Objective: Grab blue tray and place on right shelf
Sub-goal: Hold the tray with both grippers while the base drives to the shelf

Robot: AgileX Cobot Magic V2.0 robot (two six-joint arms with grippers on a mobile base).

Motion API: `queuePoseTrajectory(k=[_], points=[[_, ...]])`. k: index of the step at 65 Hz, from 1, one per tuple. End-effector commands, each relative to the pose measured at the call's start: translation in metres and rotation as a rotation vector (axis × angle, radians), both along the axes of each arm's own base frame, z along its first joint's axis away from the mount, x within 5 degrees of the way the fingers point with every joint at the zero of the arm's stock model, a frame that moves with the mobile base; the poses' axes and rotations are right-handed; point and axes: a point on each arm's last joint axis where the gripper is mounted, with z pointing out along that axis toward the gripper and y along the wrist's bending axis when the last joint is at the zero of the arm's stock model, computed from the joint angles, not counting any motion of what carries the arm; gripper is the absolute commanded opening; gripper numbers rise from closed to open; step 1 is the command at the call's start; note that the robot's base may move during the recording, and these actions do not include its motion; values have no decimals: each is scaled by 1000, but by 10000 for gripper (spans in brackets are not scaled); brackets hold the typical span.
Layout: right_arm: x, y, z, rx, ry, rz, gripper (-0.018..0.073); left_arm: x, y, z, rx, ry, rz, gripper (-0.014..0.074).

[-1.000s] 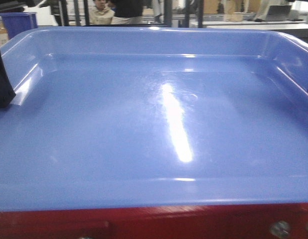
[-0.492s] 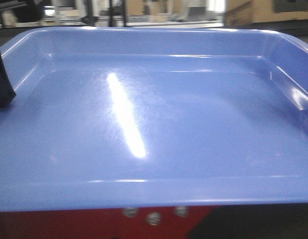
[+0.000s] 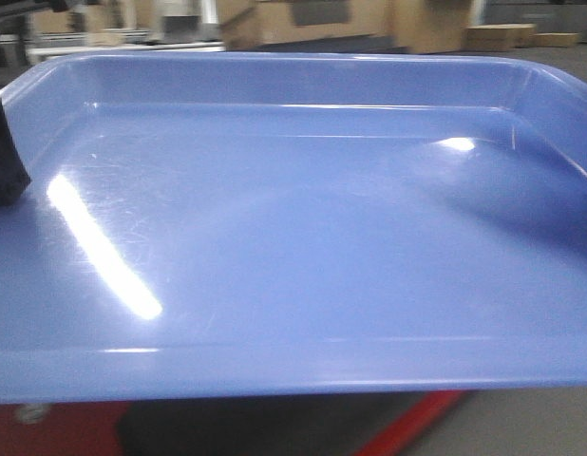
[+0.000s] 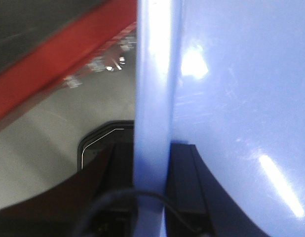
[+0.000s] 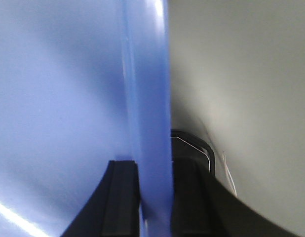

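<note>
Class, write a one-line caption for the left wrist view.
Left gripper clamped on the blue tray rim, grey floor below.

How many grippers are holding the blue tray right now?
2: the left gripper pinches the left rim of the glossy blue plastic tray, and the right gripper pinches its right rim.

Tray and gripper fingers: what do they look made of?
The tray looks like moulded plastic, glossy: sharp light streaks, fine scratches, rounded corners. The left gripper has matte black fingers, plastic or rubber; too dark to tell.
</note>
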Motion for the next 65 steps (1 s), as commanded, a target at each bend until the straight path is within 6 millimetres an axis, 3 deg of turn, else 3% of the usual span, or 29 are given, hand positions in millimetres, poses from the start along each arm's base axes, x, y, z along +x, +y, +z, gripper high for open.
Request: queuePoseTrajectory(k=[1, 65], points=[[1, -4, 14, 8, -75, -12, 193, -2, 2, 11, -17, -42, 8, 4], [1, -4, 14, 8, -75, -12, 193, -2, 2, 11, -17, -42, 8, 4]])
